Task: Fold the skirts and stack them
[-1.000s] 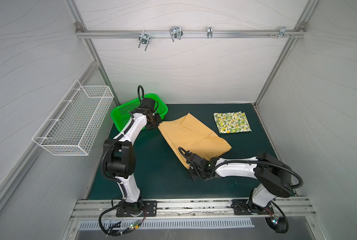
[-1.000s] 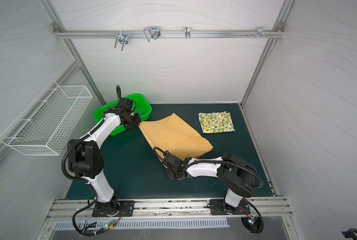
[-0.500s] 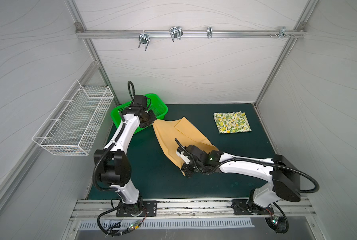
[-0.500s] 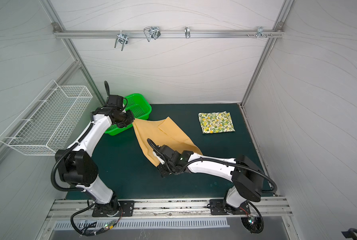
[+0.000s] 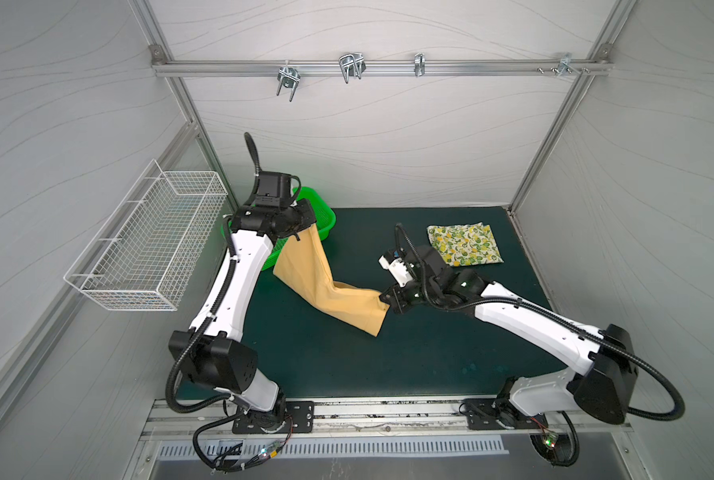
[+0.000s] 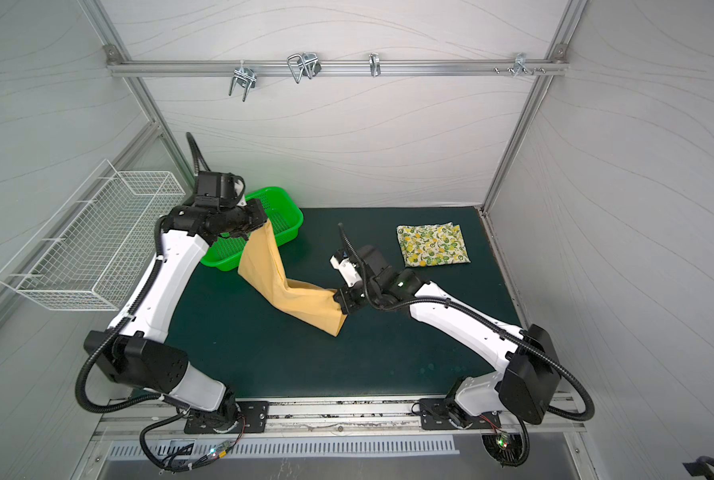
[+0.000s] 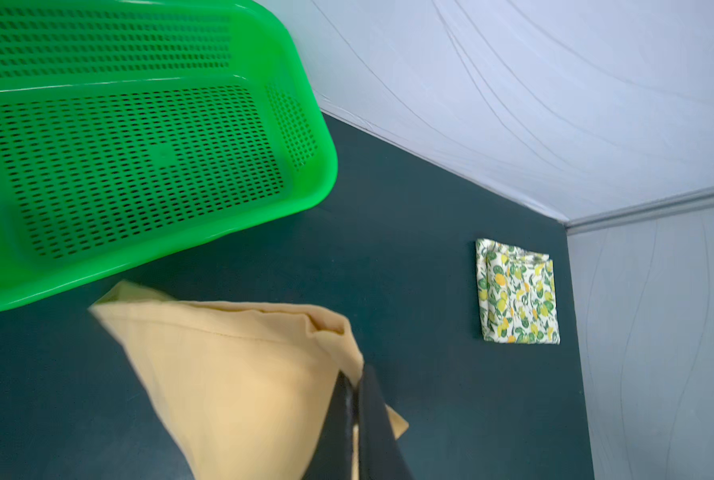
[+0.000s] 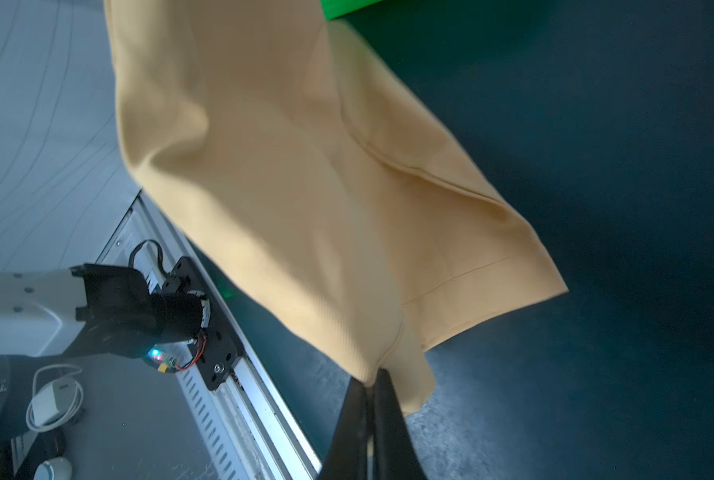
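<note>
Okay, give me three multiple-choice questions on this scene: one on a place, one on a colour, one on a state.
1. Where does the lemon-print skirt lie?
A) hanging on the rail
B) folded on the mat, near its far right corner
C) at the front left corner

2. What colour is the plastic basket?
A) green
B) blue
C) red

3. How is the mustard skirt held?
A) lying untouched
B) by one gripper
C) by both grippers

Answers: B, it lies by that corner; A, bright green mesh; C, the left gripper and right gripper each pinch an end.
</note>
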{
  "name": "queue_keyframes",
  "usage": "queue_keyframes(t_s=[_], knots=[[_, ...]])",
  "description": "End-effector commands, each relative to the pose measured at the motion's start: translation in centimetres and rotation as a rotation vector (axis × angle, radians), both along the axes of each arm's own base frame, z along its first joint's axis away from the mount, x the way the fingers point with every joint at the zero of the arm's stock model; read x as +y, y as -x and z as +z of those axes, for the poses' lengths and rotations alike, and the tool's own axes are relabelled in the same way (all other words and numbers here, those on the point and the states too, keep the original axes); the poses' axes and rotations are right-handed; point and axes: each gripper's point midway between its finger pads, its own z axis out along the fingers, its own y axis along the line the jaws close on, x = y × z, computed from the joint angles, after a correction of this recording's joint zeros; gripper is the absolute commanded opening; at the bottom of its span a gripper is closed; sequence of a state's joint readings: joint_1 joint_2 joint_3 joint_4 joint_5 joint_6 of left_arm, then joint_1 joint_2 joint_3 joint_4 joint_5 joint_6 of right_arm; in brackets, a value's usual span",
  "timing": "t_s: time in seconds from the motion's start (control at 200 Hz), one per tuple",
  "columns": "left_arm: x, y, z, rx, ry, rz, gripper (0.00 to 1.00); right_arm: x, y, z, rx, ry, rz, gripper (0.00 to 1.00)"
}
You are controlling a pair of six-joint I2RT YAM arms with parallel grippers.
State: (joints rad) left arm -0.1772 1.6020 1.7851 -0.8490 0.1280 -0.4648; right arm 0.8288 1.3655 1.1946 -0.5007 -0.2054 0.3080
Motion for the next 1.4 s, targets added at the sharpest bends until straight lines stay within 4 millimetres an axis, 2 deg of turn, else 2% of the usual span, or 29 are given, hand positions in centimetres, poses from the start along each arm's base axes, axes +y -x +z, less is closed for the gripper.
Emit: queue_keyframes(t_s=[0.0, 0.12, 0.205, 0.25, 0.31, 0.36, 0.43, 0.45, 0.525, 0.635, 0.65, 0.71, 0.886, 0.961, 1.046, 1.126, 1.231, 1.396], knots=[[-3.0, -1.8, 2.1, -0.044, 0.012, -0.073, 0.00, -3.1, -2.1, 4.6, -0.075, -0.034, -0.045, 0.00], [-5.8, -4.3, 4.5, -0.078, 0.030, -0.124, 0.00, -5.6, -4.8, 8.1, -0.154, -0.019, -0.119, 0.00], [-7.6, -5.4, 7.5, -0.139, 0.059, -0.150, 0.00, -6.9, -6.0, 11.2, -0.230, 0.001, -0.165, 0.00], [-8.3, -5.6, 9.9, -0.187, 0.106, -0.158, 0.00, -7.4, -6.2, 12.8, -0.269, 0.012, -0.178, 0.00], [-8.4, -5.5, 12.9, -0.257, 0.162, -0.153, 0.00, -8.2, -6.4, 15.2, -0.325, 0.022, -0.199, 0.00], [-8.0, -5.2, 14.5, -0.296, 0.190, -0.140, 0.00, -8.7, -6.4, 16.7, -0.358, 0.029, -0.212, 0.00], [-7.4, -4.4, 15.2, -0.317, 0.201, -0.128, 0.00, -9.1, -5.9, 17.9, -0.377, 0.029, -0.213, 0.00], [-7.3, -4.5, 14.5, -0.304, 0.197, -0.126, 0.00, -9.2, -5.7, 17.8, -0.374, 0.029, -0.210, 0.01], [-6.6, -3.5, 12.5, -0.278, 0.174, -0.113, 0.00, -9.0, -5.0, 16.3, -0.336, 0.042, -0.191, 0.01], [-5.3, -1.8, 8.4, -0.222, 0.151, -0.080, 0.00, -8.0, -3.5, 12.3, -0.255, 0.060, -0.149, 0.01], [-5.1, -1.5, 8.3, -0.226, 0.149, -0.075, 0.00, -7.8, -3.1, 11.7, -0.243, 0.063, -0.140, 0.01], [-3.8, -0.4, 4.9, -0.163, 0.113, -0.045, 0.00, -6.9, -1.6, 8.9, -0.186, 0.074, -0.107, 0.00], [0.6, 2.5, -3.2, -0.030, 0.111, 0.060, 0.00, -4.0, 3.6, 0.2, 0.013, 0.091, -0.016, 0.01], [2.5, 3.8, -6.7, 0.023, 0.105, 0.109, 0.00, -2.6, 5.6, -2.3, 0.080, 0.093, 0.014, 0.00], [4.5, 5.2, -9.7, 0.088, 0.098, 0.164, 0.00, -1.2, 7.5, -4.0, 0.103, 0.116, 0.049, 0.00], [6.2, 6.3, -11.3, 0.119, 0.073, 0.215, 0.00, 0.0, 9.2, -5.2, 0.127, 0.133, 0.082, 0.00], [7.4, 7.3, -12.2, 0.130, 0.046, 0.252, 0.00, 1.0, 11.2, -6.8, 0.161, 0.158, 0.110, 0.00], [8.7, 9.3, -11.4, 0.102, 0.004, 0.307, 0.00, 2.3, 14.3, -8.3, 0.218, 0.170, 0.146, 0.00]])
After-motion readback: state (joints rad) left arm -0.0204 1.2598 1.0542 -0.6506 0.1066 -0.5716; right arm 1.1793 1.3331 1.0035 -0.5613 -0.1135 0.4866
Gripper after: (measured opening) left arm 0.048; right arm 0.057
